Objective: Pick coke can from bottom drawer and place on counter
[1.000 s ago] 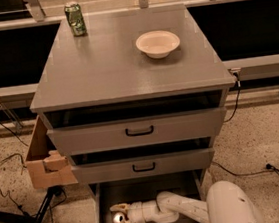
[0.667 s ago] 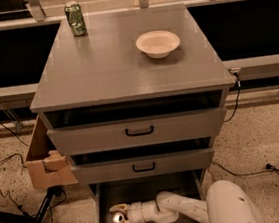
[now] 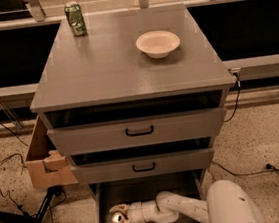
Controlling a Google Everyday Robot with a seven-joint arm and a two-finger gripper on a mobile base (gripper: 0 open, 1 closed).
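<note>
Two fingers on the gripper (image 3: 116, 219), spread just enough to clamp the coke can (image 3: 116, 218) down in the bottom drawer (image 3: 153, 187). Up on the counter (image 3: 100, 72): one green can (image 3: 75, 19), one bowl (image 3: 158, 43).

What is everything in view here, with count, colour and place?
counter: one, grey, cabinet top.
green can: one, green, counter's back left.
bowl: one, cream, counter's right half.
black-handled drawers: two, grey, under the counter.
bottom drawer: one, grey, pulled out at floor level.
coke can: one, only silver top shows, in bottom drawer at the gripper.
cardboard box: one, brown, left of the cabinet.
gripper: one, pale, in the bottom drawer's left part.
arm: one, white, reaching in from lower right.
</note>
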